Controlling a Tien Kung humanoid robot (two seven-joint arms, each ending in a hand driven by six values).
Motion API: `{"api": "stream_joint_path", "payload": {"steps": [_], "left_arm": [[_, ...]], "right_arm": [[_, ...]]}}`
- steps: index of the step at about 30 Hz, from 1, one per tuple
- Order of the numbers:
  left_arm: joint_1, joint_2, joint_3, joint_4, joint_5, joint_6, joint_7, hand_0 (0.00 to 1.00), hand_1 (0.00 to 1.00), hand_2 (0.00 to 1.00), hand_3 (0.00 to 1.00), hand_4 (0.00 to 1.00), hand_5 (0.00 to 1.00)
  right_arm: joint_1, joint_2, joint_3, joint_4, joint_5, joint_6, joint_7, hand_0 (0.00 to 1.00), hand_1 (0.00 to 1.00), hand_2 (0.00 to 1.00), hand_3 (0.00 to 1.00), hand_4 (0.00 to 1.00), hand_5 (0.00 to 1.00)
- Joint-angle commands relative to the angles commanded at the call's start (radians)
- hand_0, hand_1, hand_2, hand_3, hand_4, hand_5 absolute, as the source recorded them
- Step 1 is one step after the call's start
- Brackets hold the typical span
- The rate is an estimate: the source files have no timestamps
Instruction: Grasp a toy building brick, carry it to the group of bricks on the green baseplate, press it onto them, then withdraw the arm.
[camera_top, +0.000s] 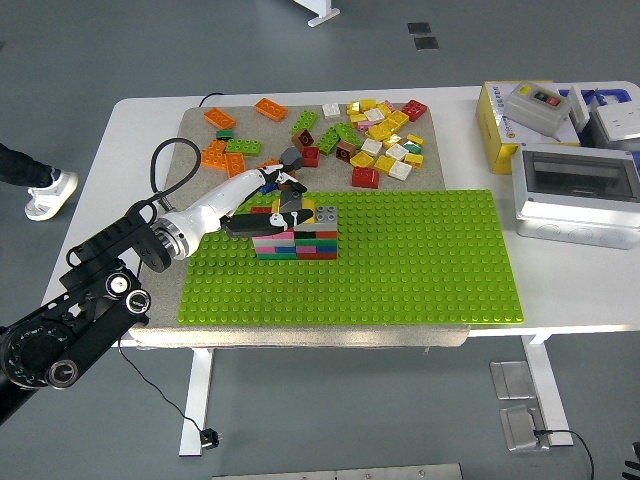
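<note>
The left hand (272, 200) rests on the brick stack (296, 236) at the green baseplate's (420, 260) far-left part. Its fingers (290, 212) curl over the stack's top (whether they grip a brick, I cannot tell).
</note>
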Motion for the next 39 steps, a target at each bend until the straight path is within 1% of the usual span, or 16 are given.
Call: {"api": "stream_joint_path", "payload": {"steps": [9,23,27,30,33,37,38,39], "left_arm": [[-0.003,0.002,-0.005,0.000,-0.010,-0.001,-0.004,0.944,0.990,0.998,0.714,0.823,0.740],[-0.010,0.008,-0.007,-0.038,-0.043,-0.003,-0.016,0.943,0.987,0.998,0.712,0.822,0.740],[-0.010,0.008,-0.009,-0.045,-0.043,-0.003,-0.017,0.942,0.987,0.998,0.710,0.821,0.740],[-0.004,0.011,-0.020,-0.064,-0.032,-0.003,-0.013,0.942,0.987,0.998,0.710,0.821,0.740],[0.020,0.027,-0.059,-0.123,0.004,-0.006,-0.001,0.941,0.980,0.998,0.713,0.825,0.739],[0.090,0.082,-0.136,-0.223,0.072,-0.005,0.008,0.941,0.980,0.998,0.713,0.825,0.739],[0.108,0.098,-0.155,-0.248,0.081,-0.003,0.006,0.938,0.953,0.985,0.754,0.825,0.736],[0.128,0.115,-0.174,-0.270,0.086,-0.001,0.003,0.938,0.953,0.985,0.754,0.825,0.736]], "right_arm": [[-0.002,0.000,-0.010,0.000,0.010,-0.001,0.002,0.791,0.685,0.709,0.689,0.521,0.890],[-0.001,-0.001,-0.008,0.000,0.013,-0.001,0.003,0.791,0.685,0.708,0.688,0.517,0.893],[0.000,-0.001,-0.013,0.000,0.020,-0.001,0.004,0.791,0.685,0.707,0.686,0.517,0.895],[0.000,-0.002,-0.016,0.000,0.024,-0.001,0.005,0.791,0.685,0.707,0.686,0.517,0.895],[-0.003,-0.003,-0.020,0.000,0.035,0.000,0.005,0.791,0.685,0.708,0.686,0.515,0.894],[-0.011,-0.003,-0.024,0.000,0.062,0.003,0.004,0.791,0.685,0.708,0.686,0.515,0.894],[-0.013,-0.003,-0.024,0.000,0.071,0.005,0.003,0.791,0.685,0.709,0.689,0.517,0.894],[-0.016,-0.003,-0.023,0.000,0.081,0.006,0.002,0.791,0.685,0.709,0.689,0.517,0.894]]}}
